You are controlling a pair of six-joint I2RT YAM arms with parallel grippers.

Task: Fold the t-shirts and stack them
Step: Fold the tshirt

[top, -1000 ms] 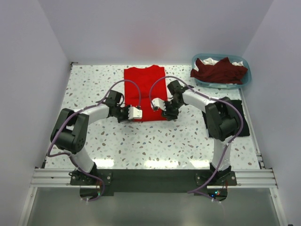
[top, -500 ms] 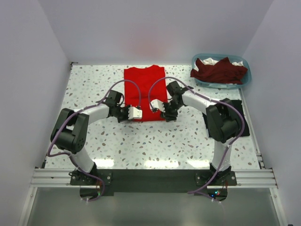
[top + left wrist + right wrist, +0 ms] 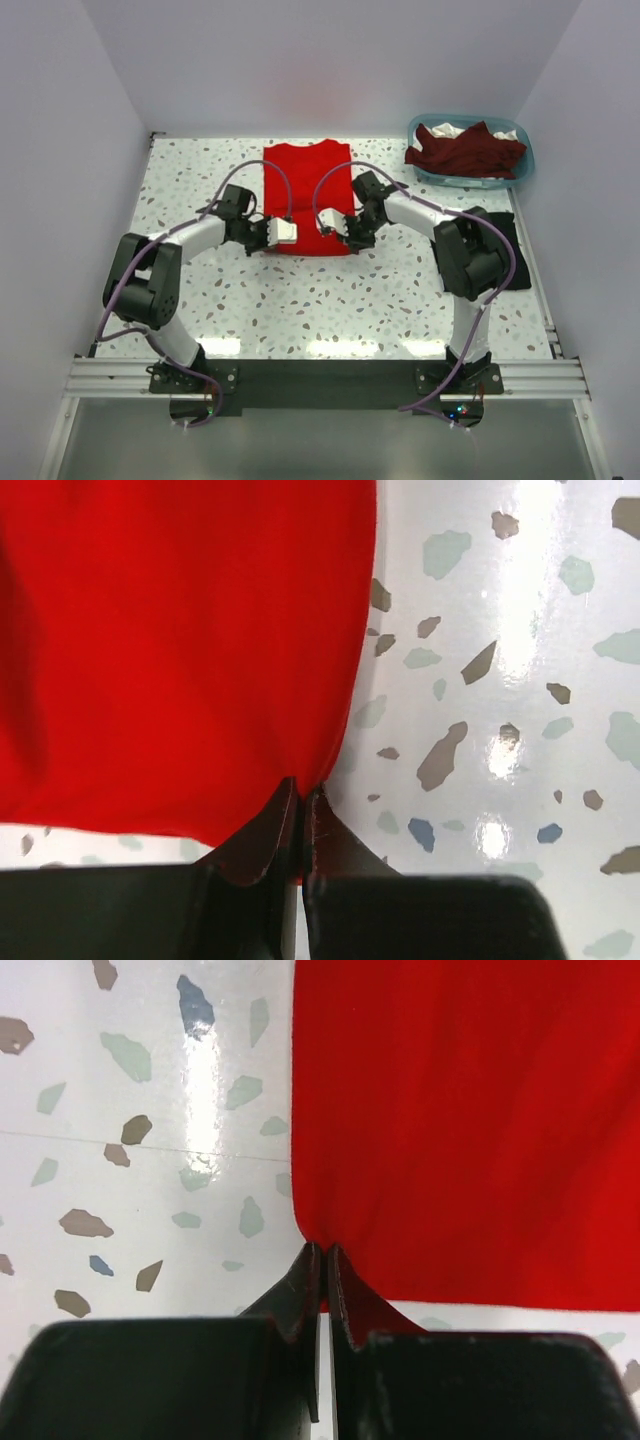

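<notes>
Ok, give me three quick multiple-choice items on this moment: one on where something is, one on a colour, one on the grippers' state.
1. Where is the dark maroon t-shirt?
A) in the light blue basket
B) on the floor
C) hanging on the wall

2. What colour is the t-shirt spread flat at the centre?
A) black
B) white
C) red

3. How do the left gripper and right gripper stand?
A) both open
B) both shut on cloth
C) only the left shut

Answers:
1 A, it is heaped in the basket at far right.
2 C, it is the red t-shirt.
3 B, each pinches a near corner of it.
</notes>
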